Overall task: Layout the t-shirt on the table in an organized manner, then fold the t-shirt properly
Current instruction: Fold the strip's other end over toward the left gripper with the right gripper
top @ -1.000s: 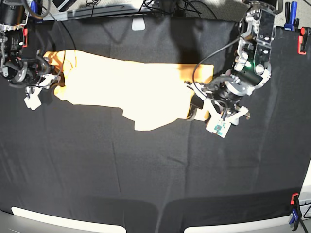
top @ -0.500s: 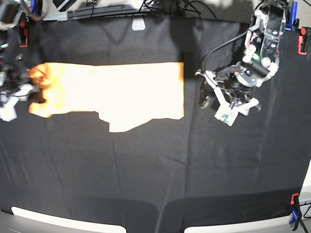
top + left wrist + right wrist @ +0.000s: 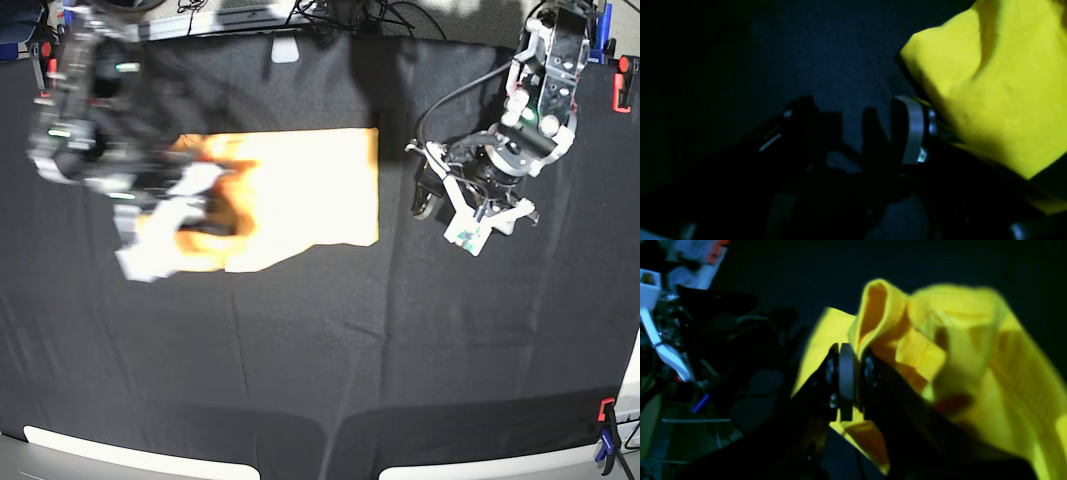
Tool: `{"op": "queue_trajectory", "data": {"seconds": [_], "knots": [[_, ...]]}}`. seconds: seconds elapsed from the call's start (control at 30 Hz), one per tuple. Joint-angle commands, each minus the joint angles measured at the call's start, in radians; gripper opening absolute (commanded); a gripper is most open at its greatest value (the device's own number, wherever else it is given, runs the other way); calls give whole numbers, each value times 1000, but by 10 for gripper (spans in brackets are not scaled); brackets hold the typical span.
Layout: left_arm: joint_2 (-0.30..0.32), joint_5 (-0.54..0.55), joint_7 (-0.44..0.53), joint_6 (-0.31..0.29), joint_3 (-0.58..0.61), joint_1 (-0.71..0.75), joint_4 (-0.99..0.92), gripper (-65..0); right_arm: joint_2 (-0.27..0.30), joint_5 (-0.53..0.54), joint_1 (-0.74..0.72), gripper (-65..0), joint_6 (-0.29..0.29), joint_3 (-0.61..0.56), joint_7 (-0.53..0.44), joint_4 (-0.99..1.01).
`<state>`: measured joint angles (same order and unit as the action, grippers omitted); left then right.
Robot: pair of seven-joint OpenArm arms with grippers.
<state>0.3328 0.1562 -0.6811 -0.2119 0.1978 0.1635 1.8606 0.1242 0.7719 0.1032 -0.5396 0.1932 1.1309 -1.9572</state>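
Note:
The yellow-orange t-shirt (image 3: 300, 185) lies on the black table (image 3: 300, 360), its right part flat with a straight edge. Its left end is lifted and bunched under my right gripper (image 3: 210, 195), which is blurred by motion above the cloth. In the right wrist view this gripper (image 3: 846, 380) is shut on a fold of the t-shirt (image 3: 957, 350). My left gripper (image 3: 425, 195) stands open just right of the shirt's edge, holding nothing. In the left wrist view its fingers (image 3: 910, 130) are spread over black cloth, beside the t-shirt (image 3: 990, 83).
Red-and-black clamps sit at the far right corner (image 3: 622, 82), the near right corner (image 3: 605, 412) and the far left (image 3: 42, 52). Cables and gear line the back edge (image 3: 330, 15). A small white tag (image 3: 285, 50) lies at the back.
My right arm has swung in from the far left edge toward the middle, carrying the shirt's left end over the body. The left gripper has backed slightly off from the right edge.

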Motion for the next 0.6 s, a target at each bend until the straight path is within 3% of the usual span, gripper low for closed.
{"op": "queue_trajectory", "data": {"seconds": [0.0,0.27,0.3,0.37,0.43,0.57], "knots": [[6,0,16,3,-3,-11,18,-315,-30,2,-29,-650,7,-30,-35,-18],[9,-62,1,3,-12,5,18,-315,-252,-241,-53,-650,45,-278,-106,-15],[14,-60,1,4,-17,7,18,-315,-268,-246,-53,-606,45,-306,-114,-15],[32,-59,1,4,-28,10,18,-315,-281,-244,-53,-435,45,-349,-135,-15],[50,-58,2,6,-45,18,18,-315,-281,-222,-53,-331,45,-383,-137,-15],[70,-6,2,6,-111,25,18,-315,-281,-91,-53,-316,39,-425,-136,-16]]}}
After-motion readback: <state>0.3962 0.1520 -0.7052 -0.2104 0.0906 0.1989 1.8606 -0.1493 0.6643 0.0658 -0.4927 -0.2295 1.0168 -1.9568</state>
